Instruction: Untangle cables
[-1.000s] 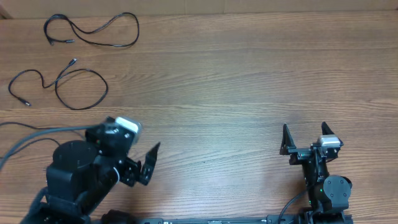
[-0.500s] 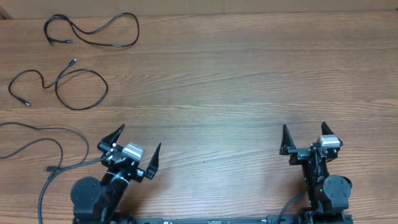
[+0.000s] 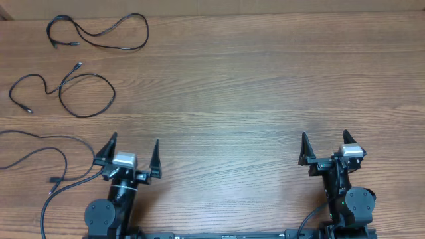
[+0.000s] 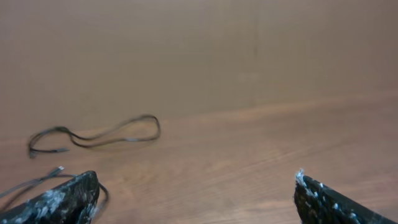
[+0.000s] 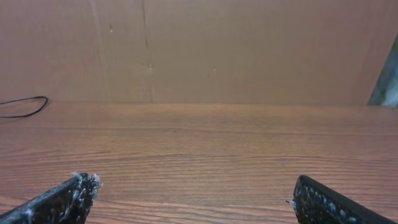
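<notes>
Three thin black cables lie apart on the left of the wooden table. One (image 3: pixel 99 34) loops at the far left corner. A second (image 3: pixel 61 89) curls just in front of it. A third (image 3: pixel 46 137) trails from the left edge toward my left arm, its plug (image 3: pixel 52 179) on the table. My left gripper (image 3: pixel 133 141) is open and empty, pointing away, to the right of the third cable. In the left wrist view (image 4: pixel 196 186) the far cable (image 4: pixel 93 134) and part of the second (image 4: pixel 37 180) show. My right gripper (image 3: pixel 325 136) (image 5: pixel 193 186) is open and empty at the front right.
A thicker black cable (image 3: pixel 46 202) runs from the left arm base at the front left. A brown wall (image 5: pixel 199 50) backs the table's far edge. A cable end (image 5: pixel 25 106) shows at the far left of the right wrist view.
My left arm has swung from the front left corner to point straight away, jaws open. The third cable now lies loose on the table beside it. The right arm has not moved.
</notes>
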